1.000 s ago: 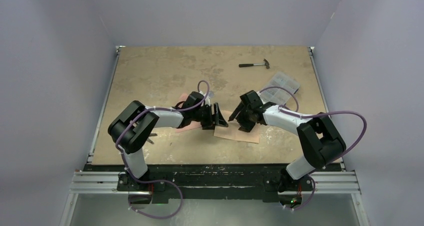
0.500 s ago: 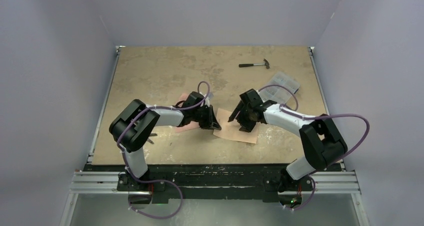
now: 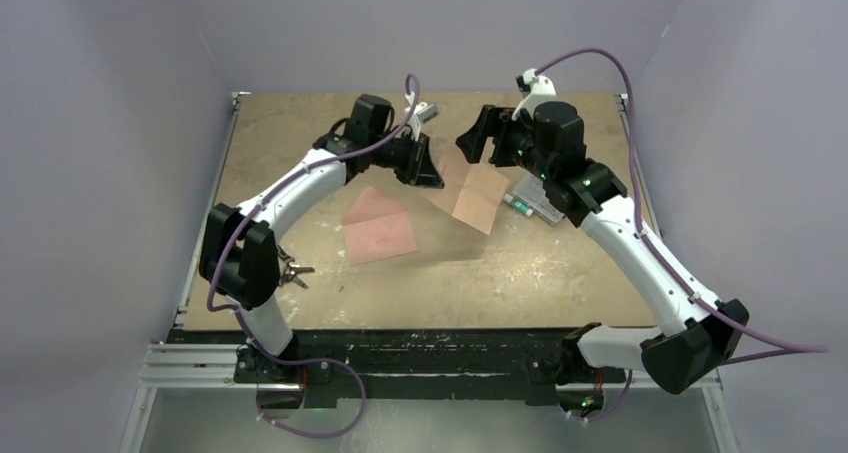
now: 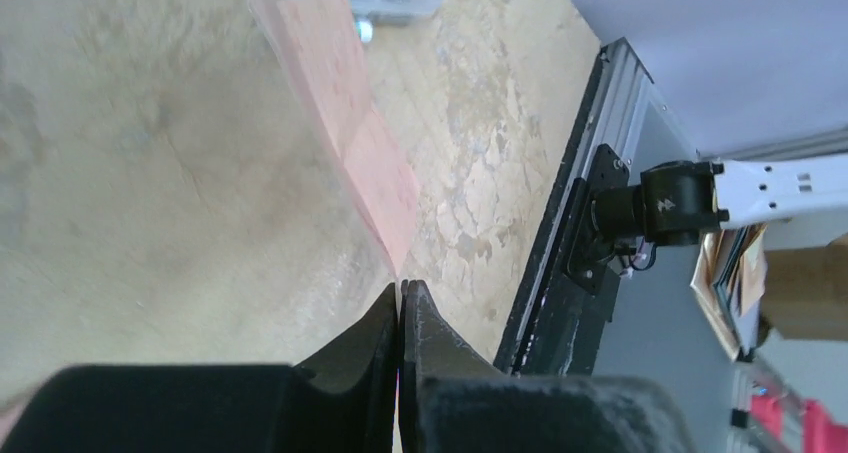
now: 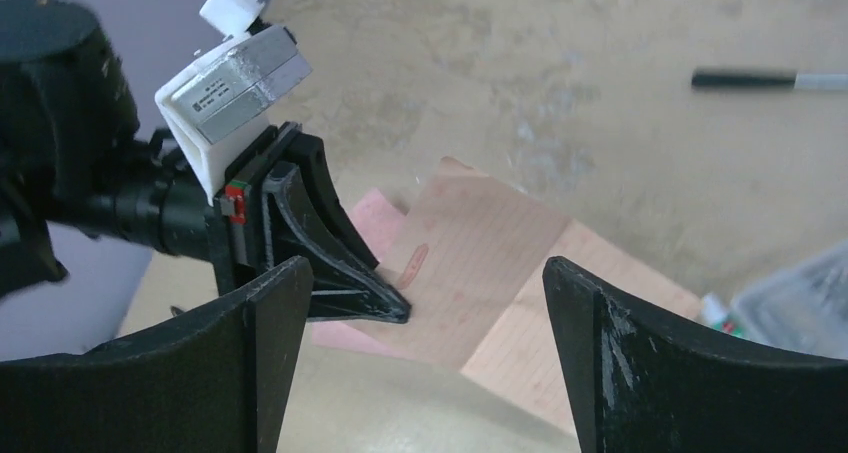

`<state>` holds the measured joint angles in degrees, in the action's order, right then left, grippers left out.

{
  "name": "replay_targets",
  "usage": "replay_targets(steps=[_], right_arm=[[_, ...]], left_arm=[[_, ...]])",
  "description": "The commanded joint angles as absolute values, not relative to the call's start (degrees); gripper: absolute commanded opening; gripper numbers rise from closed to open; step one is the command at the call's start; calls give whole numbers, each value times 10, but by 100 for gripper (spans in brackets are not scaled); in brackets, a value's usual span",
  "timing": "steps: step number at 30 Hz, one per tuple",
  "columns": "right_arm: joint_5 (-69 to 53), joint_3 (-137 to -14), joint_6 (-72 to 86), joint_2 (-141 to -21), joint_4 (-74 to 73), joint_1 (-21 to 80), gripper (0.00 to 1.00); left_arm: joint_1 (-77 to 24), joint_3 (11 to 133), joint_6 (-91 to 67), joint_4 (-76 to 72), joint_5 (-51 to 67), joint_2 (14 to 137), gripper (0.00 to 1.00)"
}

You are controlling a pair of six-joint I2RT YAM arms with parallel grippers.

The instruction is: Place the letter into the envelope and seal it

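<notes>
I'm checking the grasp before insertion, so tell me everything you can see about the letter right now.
The letter is a salmon-orange rectangular paper sheet, faintly ruled, with a crease across its middle that leaves the halves slightly bent. It hangs tilted above the table, apparently clear of the surface. The left gripper, shut, pinches it near one corner. The open right gripper faces it without touching.

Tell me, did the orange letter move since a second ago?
Yes. The letter was lying flat close to the table's near edge. Now the left gripper holds it up in the air, farther from that edge.
</notes>
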<state>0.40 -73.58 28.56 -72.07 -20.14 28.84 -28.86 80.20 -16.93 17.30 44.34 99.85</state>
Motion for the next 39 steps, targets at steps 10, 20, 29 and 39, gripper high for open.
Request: replay_targets(steps=[10,20,29,39], right_arm=[[-313,-877,3,-692,-146,210,86],[-472,-934,-135,-761,-328,207,84],[-500,-918,-109,-799,-324,213,81],[-601,-886,-31,-806,-216,229,19]], left_arm=[[-252,1101,231,589,576,969,0],[-251,1114,250,585,517,921,0],[-251,1119,250,572,532,908,0],[-252,1098,247,551,542,884,0]])
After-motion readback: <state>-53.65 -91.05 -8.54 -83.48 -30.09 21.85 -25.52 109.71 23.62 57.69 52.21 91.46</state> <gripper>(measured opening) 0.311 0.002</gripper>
